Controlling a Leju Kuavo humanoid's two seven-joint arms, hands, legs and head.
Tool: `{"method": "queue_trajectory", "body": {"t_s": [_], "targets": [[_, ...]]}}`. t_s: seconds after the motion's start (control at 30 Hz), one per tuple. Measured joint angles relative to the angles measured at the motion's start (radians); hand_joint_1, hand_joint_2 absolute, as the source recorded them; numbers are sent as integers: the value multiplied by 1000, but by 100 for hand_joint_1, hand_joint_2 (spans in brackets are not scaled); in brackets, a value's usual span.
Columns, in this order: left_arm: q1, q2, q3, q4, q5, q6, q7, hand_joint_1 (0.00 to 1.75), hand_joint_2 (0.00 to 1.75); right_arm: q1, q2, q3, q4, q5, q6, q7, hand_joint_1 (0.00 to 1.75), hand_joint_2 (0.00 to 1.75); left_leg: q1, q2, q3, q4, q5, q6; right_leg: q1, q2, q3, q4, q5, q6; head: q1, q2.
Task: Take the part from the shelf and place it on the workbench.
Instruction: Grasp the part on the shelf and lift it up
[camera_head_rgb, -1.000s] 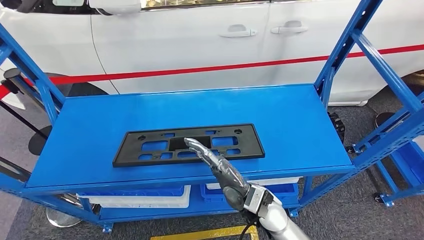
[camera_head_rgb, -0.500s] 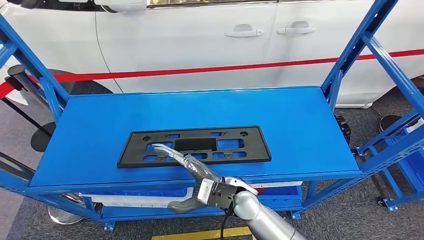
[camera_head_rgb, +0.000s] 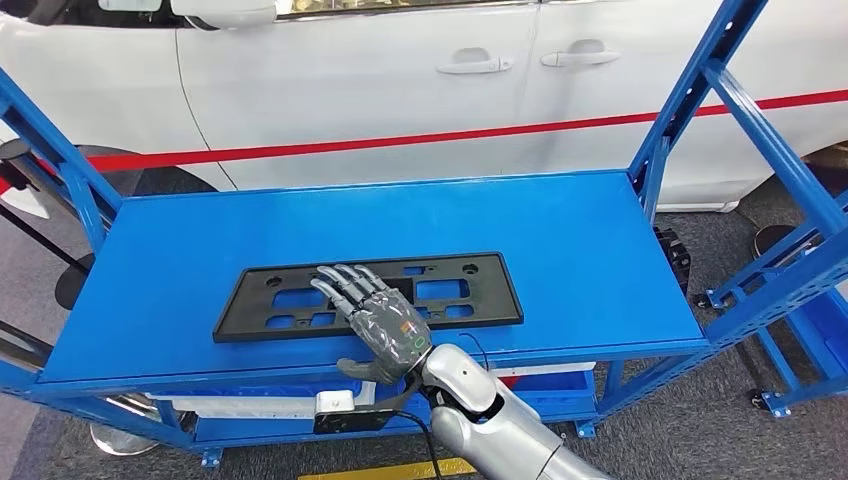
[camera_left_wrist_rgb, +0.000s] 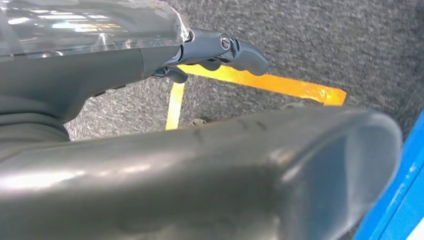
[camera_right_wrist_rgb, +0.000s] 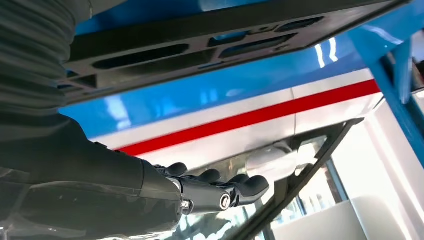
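A flat black plastic part (camera_head_rgb: 492, 292) with several cut-outs lies on the blue shelf top (camera_head_rgb: 580, 240), near its front edge. My right hand (camera_head_rgb: 375, 322) is spread flat over the part's near middle, fingers apart and pointing away, thumb below the shelf's front edge. In the right wrist view the fingers (camera_right_wrist_rgb: 220, 192) hover apart from the part (camera_right_wrist_rgb: 200, 37), with nothing held. My left hand (camera_left_wrist_rgb: 210, 47) hangs over the grey floor holding nothing, fingers loosely extended.
Blue slanted uprights (camera_head_rgb: 700, 100) frame the shelf on both sides. A white car with a red barrier tape in front stands right behind it. White bins (camera_head_rgb: 250, 405) sit on the lower level. Yellow tape (camera_left_wrist_rgb: 270, 82) marks the floor.
My right hand has turned from edge-on to flat, spread its fingers and shifted slightly left over the part. The part lies where it was; the camera swayed a little.
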Motion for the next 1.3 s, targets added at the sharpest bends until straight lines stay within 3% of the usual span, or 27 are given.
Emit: {"method": "queue_trajectory", "body": {"t_s": [0.1, 0.17, 0.27, 0.3, 0.33, 0.37, 0.43, 0.5, 0.57, 0.67, 0.7, 0.8, 0.87, 0.9, 0.93, 0.97, 1.03, 1.13, 1.17, 1.23, 1.27, 1.3], "targets": [[0, 0, 0, 0, -1, 1, 0, 0, 0, -8, 12, 17, 40, 74, -22, 35, 0, 175, -3, 0, 10, -23, 3, 16, 1, 1, -1, 1, -2, 14, 1, 0], [-1, -1, 0, 0, -2, 3, 0, 0, 0, -14, 20, 23, 66, 106, -24, 49, 0, 175, 2, 1, 14, -31, 8, 27, 0, 0, -10, 27, -23, 25, 1, 0], [-2, 0, 0, 0, -5, 4, 0, 0, 0, -23, 27, 27, 105, 134, -22, 58, 0, 175, 4, 1, 16, -34, 9, 35, -8, -1, -88, 195, -110, 38, 2, 0], [-2, 0, 0, 0, -6, 4, 1, 0, 0, -23, 28, 28, 117, 139, -20, 62, 0, 175, 4, 1, 16, -34, 9, 36, -11, -1, -117, 251, -128, 41, 2, 0], [-1, 0, 0, 0, -7, 5, 1, 0, 0, -23, 29, 29, 129, 144, -19, 66, 0, 175, 4, 1, 16, -34, 8, 36, -14, -1, -132, 278, -128, 43, 2, 0], [-1, 0, 0, 0, -7, 5, 1, 0, 0, -24, 30, 30, 139, 151, -19, 71, 0, 175, 4, 0, 17, -33, 7, 35, -17, -2, -128, 266, -109, 44, 2, 0], [-1, 0, 0, 0, -9, 5, 1, 0, 0, -28, 35, 30, 155, 170, -26, 87, 0, 175, 4, -1, 21, -33, 5, 31, -19, -3, -70, 142, -39, 40, 2, 0], [-2, 0, 0, 0, -11, 4, 1, 0, 0, -34, 43, 31, 169, 194, -42, 109, 0, 175, 1, -1, 22, -31, 1, 22, -14, -4, -15, 27, 1, 32, 1, 0], [-2, 0, 0, 0, -16, 4, 0, 0, 0, -37, 50, 31, 182, 219, -65, 131, 0, 175, 0, -1, 23, -32, -1, 11, -8, -3, -3, -2, 2, 25, 1, 0], [-2, 2, 0, 0, -20, 3, -1, 0, 0, -41, 63, 31, 201, 256, -98, 166, 0, 175, 3, 0, 19, -17, -17, -6, -12, -1, 3, -15, 8, 8, 0, 0], [-2, 3, 0, 0, -21, 3, -2, 0, 0, -44, 69, 31, 208, 266, -107, 176, 0, 175, 4, 1, 5, 18, -40, -9, -15, -2, 6, -20, 10, 2, 0, 0], [-1, 4, 0, 0, -27, 3, -2, 0, 0, -48, 86, 31, 234, 307, -131, 217, 0, 175, 6, 1, -83, 203, -126, -16, -11, -3, 9, -22, 8, -6, 0, 0], [1, 6, 0, 0, -29, 3, -3, 0, 0, -48, 93, 31, 253, 334, -143, 246, 0, 175, 6, 1, -112, 258, -131, -20, -10, -4, 9, -21, 7, -8, 0, 0], [1, 7, 0, 0, -31, 3, -4, 0, 0, -49, 96, 31, 261, 347, -148, 259, 0, 175, 7, 1, -106, 243, -113, -20, -10, -3, 10, -19, 6, -7, 0, 0], [1, 8, -1, 0, -32, 4, -4, 0, 0, -51, 100, 31, 269, 360, -152, 271, 0, 175, 8, 1, -84, 194, -82, -21, -10, -2, 11, -17, 4, -6, -1, 0], [1, 9, -1, 0, -34, 4, -5, 0, 0, -54, 105, 31, 277, 376, -156, 286, 0, 175, 9, 2, -54, 129, -47, -21, -11, -2, 12, -13, 1, -3, -1, 0], [-2, 11, -1, 0, -38, 4, -6, 0, 0, -66, 116, 32, 296, 421, -164, 328, 0, 175, 9, 1, 2, 13, -6, -16, -8, 0, 10, -3, -7, 5, 0, 0], [-3, 12, -2, 0, -41, 6, -8, 0, 0, -88, 131, 37, 334, 488, -165, 394, 3, 175, 6, -1, 14, -19, -5, 2, -4, 1, 6, 1, -8, 17, 2, 0], [-2, 13, -2, 0, -42, 7, -9, 0, 0, -95, 136, 40, 348, 502, -161, 413, 17, 175, 7, 0, 15, -21, -3, 7, -5, 1, 6, 4, -10, 21, 2, 0], [-4, 14, -2, 0, -42, 8, -12, 0, 0, -112, 146, 51, 377, 516, -142, 440, 93, 175, 9, 1, 16, -25, 1, 19, -8, 0, -13, 47, -40, 31, 2, 0], [-5, 14, -3, 0, -43, 9, -15, 0, 0, -120, 150, 56, 392, 519, -133, 448, 134, 175, 10, 1, 16, -26, 2, 24, -10, -1, -37, 97, -68, 36, 2, 0], [-5, 15, -3, 0, -43, 10, -17, 0, 0, -126, 153, 61, 405, 521, -126, 452, 163, 175, 9, 1, 16, -26, 1, 27, -11, -1, -69, 163, -99, 39, 2, 0]]}}
